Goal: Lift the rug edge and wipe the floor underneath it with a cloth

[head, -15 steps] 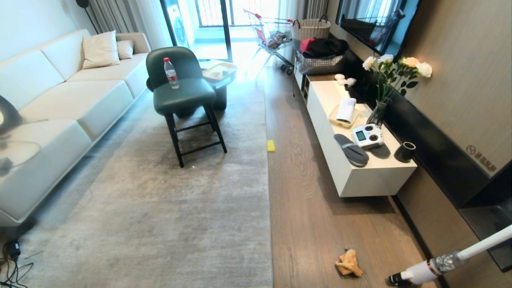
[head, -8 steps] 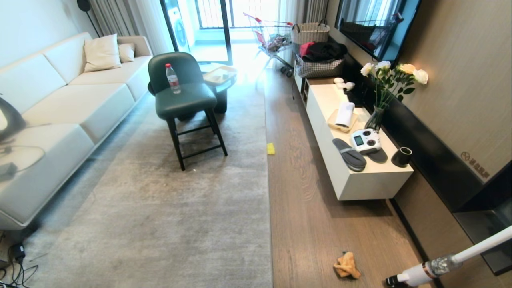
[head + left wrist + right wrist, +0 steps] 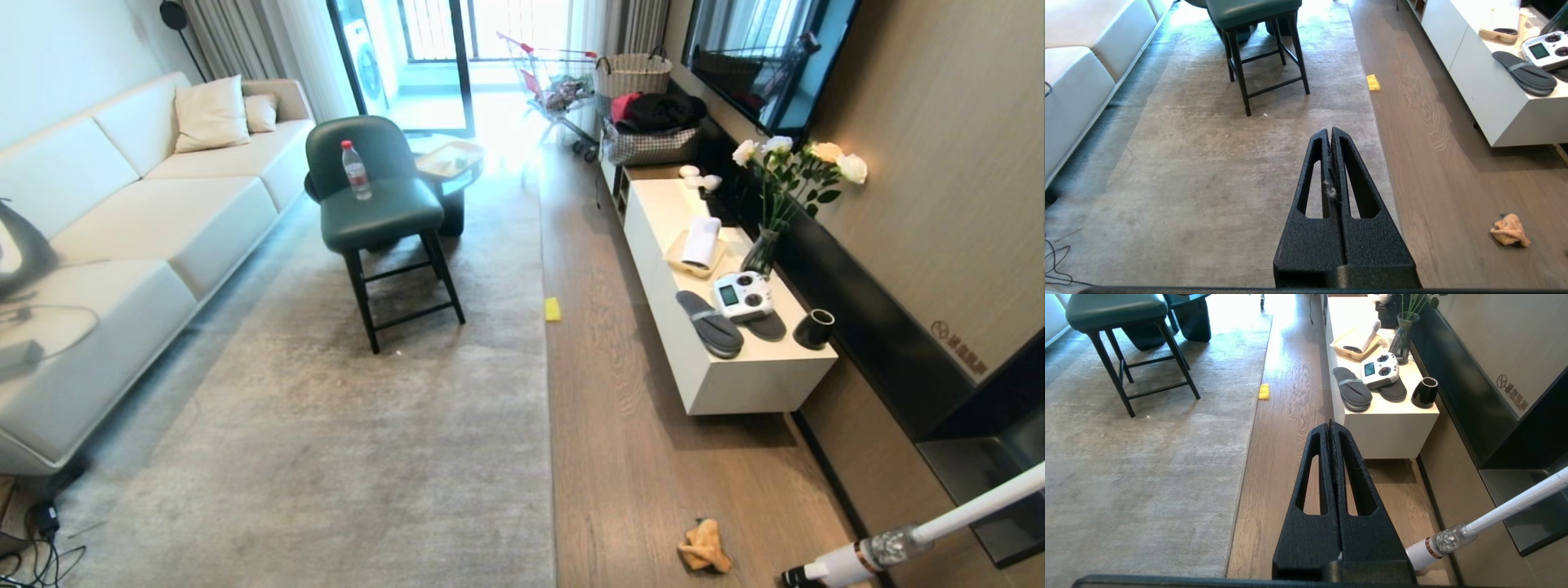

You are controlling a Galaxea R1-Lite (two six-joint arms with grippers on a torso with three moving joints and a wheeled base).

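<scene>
1. Lying crumpled on the floor [image 3: 653, 457], the cloth [image 3: 704, 547] sits at about five o'clock in the head view, well apart from the rug edge [image 3: 548, 392]
2. The rug edge lies flat, running from twelve to six o'clock
3. Left hand [image 3: 1330, 131] is clenched and empty over the rug
4. Right hand [image 3: 1330, 424] is clenched and empty over the floor

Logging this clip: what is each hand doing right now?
Left hand: closed, holding nothing, above the rug.
Right hand: closed, holding nothing, above the floor.
</scene>
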